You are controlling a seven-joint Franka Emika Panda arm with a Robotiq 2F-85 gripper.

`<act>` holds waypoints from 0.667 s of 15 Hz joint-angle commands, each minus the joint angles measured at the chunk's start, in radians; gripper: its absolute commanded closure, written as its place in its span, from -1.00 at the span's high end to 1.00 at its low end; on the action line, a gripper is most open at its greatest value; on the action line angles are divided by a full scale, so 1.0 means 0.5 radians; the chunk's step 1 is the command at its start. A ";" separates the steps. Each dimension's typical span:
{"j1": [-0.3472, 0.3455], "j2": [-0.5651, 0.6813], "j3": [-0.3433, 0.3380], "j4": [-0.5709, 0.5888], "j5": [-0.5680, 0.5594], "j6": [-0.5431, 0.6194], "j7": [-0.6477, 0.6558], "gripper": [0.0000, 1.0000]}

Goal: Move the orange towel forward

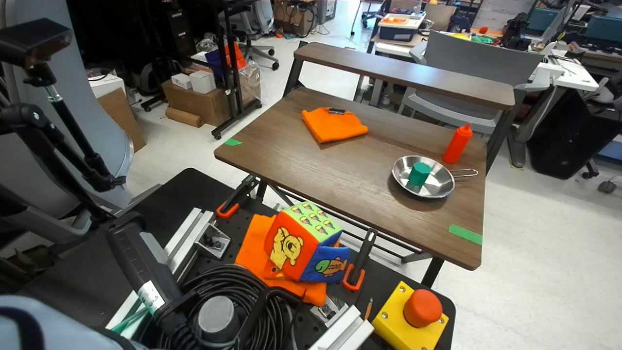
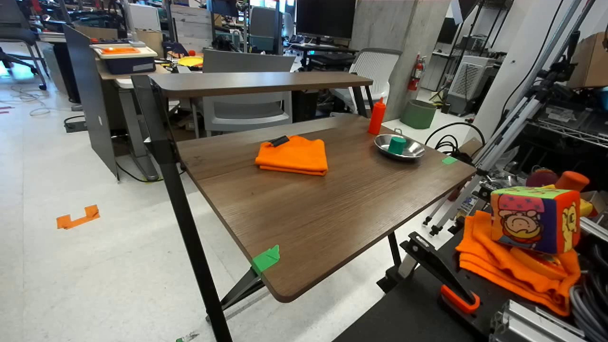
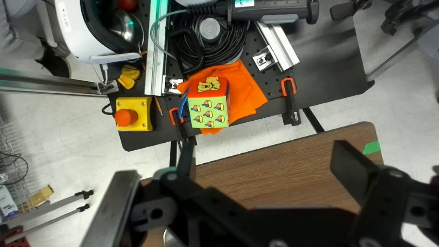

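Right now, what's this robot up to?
The robot's hand is open and holds nothing; it shows only in the wrist view. The job is to move the orange towel forward; that lies folded on the brown table, not yet gripped, with a small black item at one edge. On the same table, a metal pan holds a green cylinder, and an orange-red bottle stands nearby.

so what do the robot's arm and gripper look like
The gripper is black, its plain blocky fingers on bolted linkages with round holes; no cables or markings can be made out. A pale blue-grey rounded shape with a dark band, cut off in an exterior view, may be the arm.
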 commanded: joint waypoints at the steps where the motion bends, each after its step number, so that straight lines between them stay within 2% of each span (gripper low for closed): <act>1: -0.041 0.411 0.002 0.224 -0.009 0.092 0.071 1.00; 7: -0.010 1.116 -0.017 0.651 -0.002 0.369 0.256 1.00; 10: 0.035 1.415 -0.036 0.824 0.042 0.626 0.387 1.00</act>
